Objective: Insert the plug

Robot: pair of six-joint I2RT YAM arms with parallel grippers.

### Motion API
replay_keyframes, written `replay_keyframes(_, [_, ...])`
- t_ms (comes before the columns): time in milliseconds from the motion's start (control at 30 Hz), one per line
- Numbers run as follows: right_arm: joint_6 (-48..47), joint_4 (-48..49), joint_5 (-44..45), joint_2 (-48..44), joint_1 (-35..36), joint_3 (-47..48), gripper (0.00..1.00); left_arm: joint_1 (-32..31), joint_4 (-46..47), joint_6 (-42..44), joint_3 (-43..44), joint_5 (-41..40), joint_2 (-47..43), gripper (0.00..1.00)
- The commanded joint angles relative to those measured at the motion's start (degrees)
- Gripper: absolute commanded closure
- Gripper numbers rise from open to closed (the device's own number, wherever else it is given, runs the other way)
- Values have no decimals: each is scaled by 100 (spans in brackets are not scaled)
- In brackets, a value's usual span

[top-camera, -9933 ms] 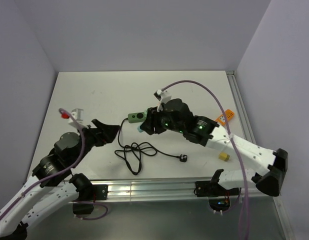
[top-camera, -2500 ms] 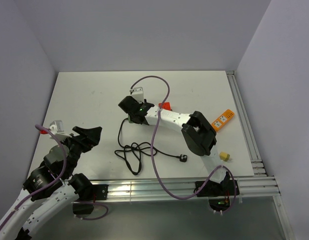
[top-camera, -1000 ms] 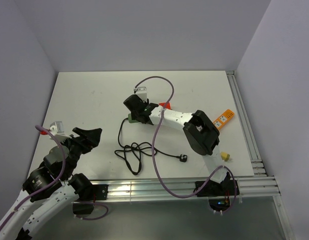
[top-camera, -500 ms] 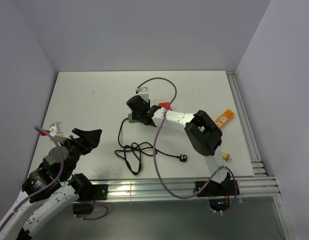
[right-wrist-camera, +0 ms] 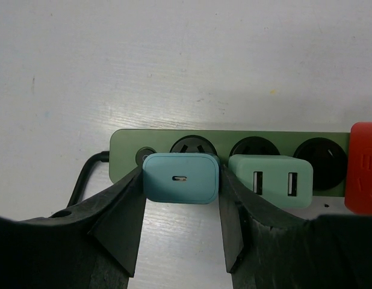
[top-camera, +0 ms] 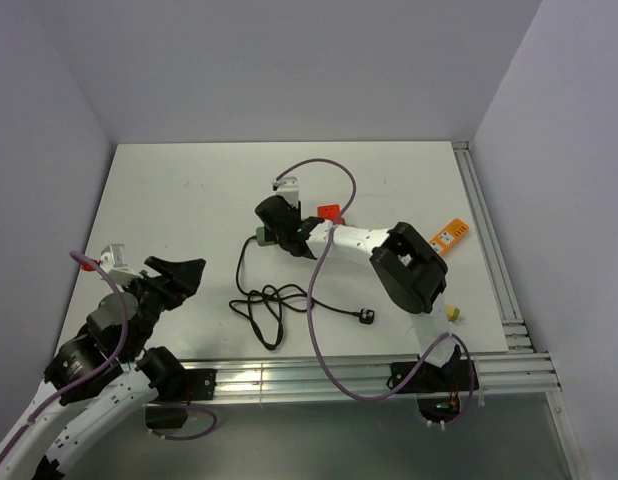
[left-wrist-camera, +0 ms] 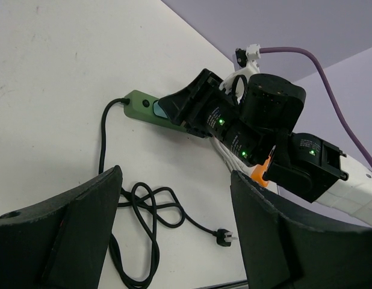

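Teal plug pinched in your right gripper hides its own prongs over the green strip; left gripper gapes wide.

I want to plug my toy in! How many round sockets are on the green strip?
3 sockets: one behind the blue charger in the right gripper, one behind the pale green charger, one uncovered next to the red part. More may hide past it.

Your right gripper (arm stretched far forward) pinches the plug; your left gripper hovers spread wide, near its base.
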Motion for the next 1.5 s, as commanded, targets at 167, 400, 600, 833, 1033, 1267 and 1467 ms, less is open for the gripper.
replay_keyframes(167, [104,-1823,-242,312,-56,324,90,9,-19,-156,206,-24,157,21])
replay_keyframes(400, [-248,-2175,215,48,-56,1202,60,9,33,-191,154,2,157,21])
replay_keyframes(600, [-424,-2736,312,-67,-56,2247,54,9,51,-165,198,2,219,21])
replay_keyframes(833, [-345,-3020,242,119,-74,2470,58,9,68,-200,145,64,158,21])
replay_keyframes(1033, [-99,-2695,-39,-31,-91,1882,77,9,33,-156,171,20,131,21])
replay_keyframes(1267, [59,-2097,-172,-172,-56,1117,100,9,86,-94,171,29,192,21])
replay_keyframes(1467, [-2,-1947,-295,4,-47,1133,100,9,121,-68,145,46,228,21])
